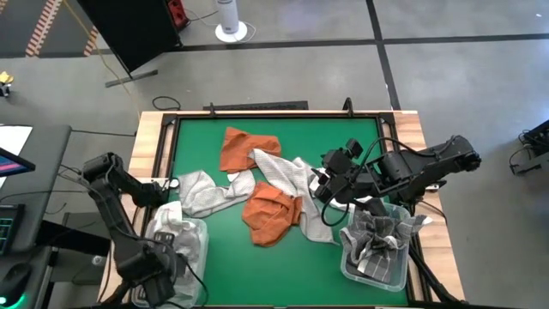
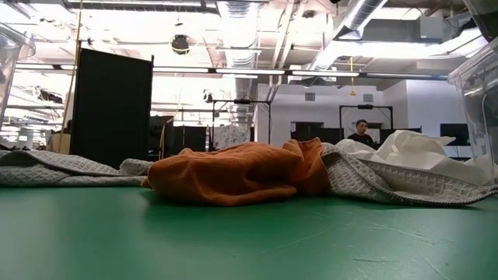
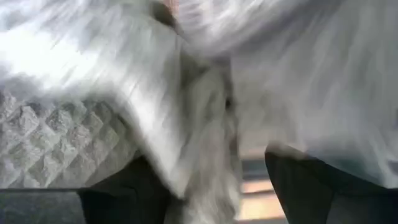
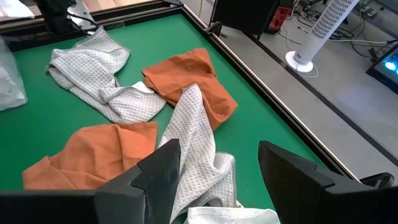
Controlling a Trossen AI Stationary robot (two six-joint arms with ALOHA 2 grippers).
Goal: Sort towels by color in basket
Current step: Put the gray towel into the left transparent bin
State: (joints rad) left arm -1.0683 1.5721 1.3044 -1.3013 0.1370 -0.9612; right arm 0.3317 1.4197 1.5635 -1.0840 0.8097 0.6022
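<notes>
Green worktop (image 1: 214,257) has bare room along its front edge and far-left part, w/ the towels heaped mid-top: two rust orange towels (image 1: 270,215) (image 1: 244,148), a checked towel (image 1: 287,176) and a pale grey towel (image 1: 202,193), while a clear bin at the front-left corner (image 1: 176,240) holds white cloth and another at the front-right corner (image 1: 377,249) holds grey-white checked cloth. Right gripper (image 1: 330,184) sits just beside the heap's right side, fingers spread and empty, checked towel directly below them. Left gripper (image 3: 205,186) is down in the front-left bin, white cloth (image 3: 186,124) filling its wrist view between the fingers; can't tell if clenched, and arm hides much of that bin.
</notes>
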